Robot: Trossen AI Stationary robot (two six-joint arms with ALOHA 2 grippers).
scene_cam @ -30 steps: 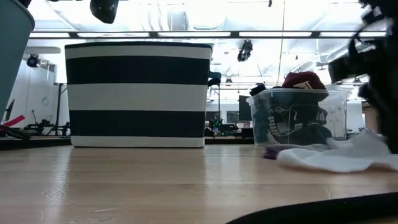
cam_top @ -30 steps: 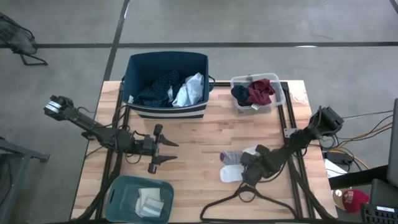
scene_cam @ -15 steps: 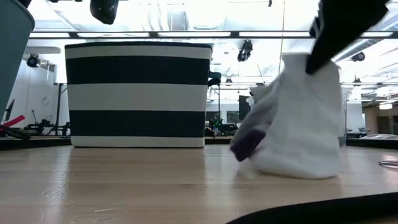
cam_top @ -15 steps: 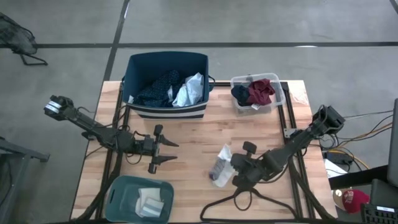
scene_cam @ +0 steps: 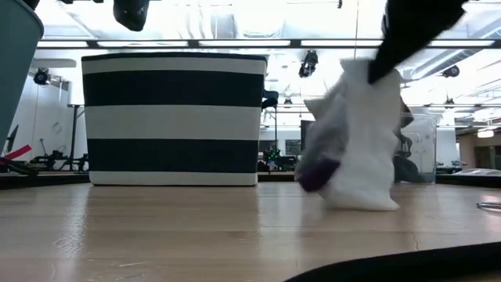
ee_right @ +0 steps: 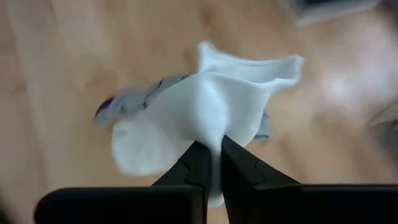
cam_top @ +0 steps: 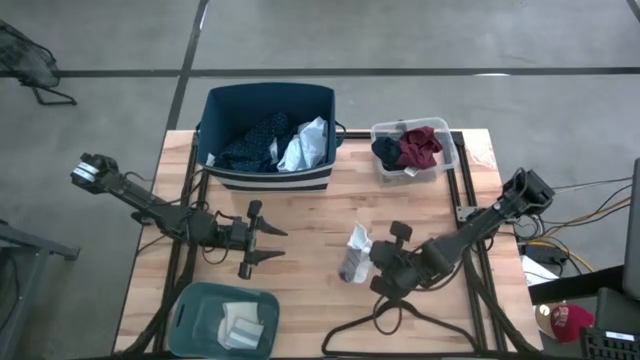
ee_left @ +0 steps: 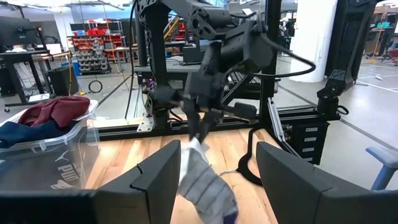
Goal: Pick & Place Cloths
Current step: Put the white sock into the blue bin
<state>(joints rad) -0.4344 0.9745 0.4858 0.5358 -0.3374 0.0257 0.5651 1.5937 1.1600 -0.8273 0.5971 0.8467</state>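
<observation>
My right gripper (cam_top: 372,262) is over the table's middle, right of centre, shut on a white sock (ee_right: 205,112) with a grey striped sock (ee_left: 202,183) bunched against it. The pair (cam_top: 353,252) hangs below the fingers; in the low view the socks (scene_cam: 352,149) reach down to about the table top, and I cannot tell whether they touch it. My left gripper (cam_top: 280,244) waits open, level, left of the socks, with its fingers pointing toward them. More cloths lie in the tubs. My right gripper pinches a raised fold of the white sock (ee_right: 214,132) between its two shut fingers (ee_right: 194,163), coming from above on a slant from the table's right. The sock spreads out slack below the fingers, with the grey striped sock hanging beside it.
A navy striped tub (cam_top: 268,170) at the far edge holds dark patterned and light blue-grey cloths. A clear tub (cam_top: 447,158) to its right holds maroon and navy pieces. A teal tub (cam_top: 190,310) with pale socks sits near left. A black hanger (cam_top: 407,309) lies near the right arm.
My right gripper has moved toward the table's left and risen with the socks. The socks lay flat and spread on the table a second ago; now they are gathered up into a hanging bunch and carried left and a little toward the far edge.
</observation>
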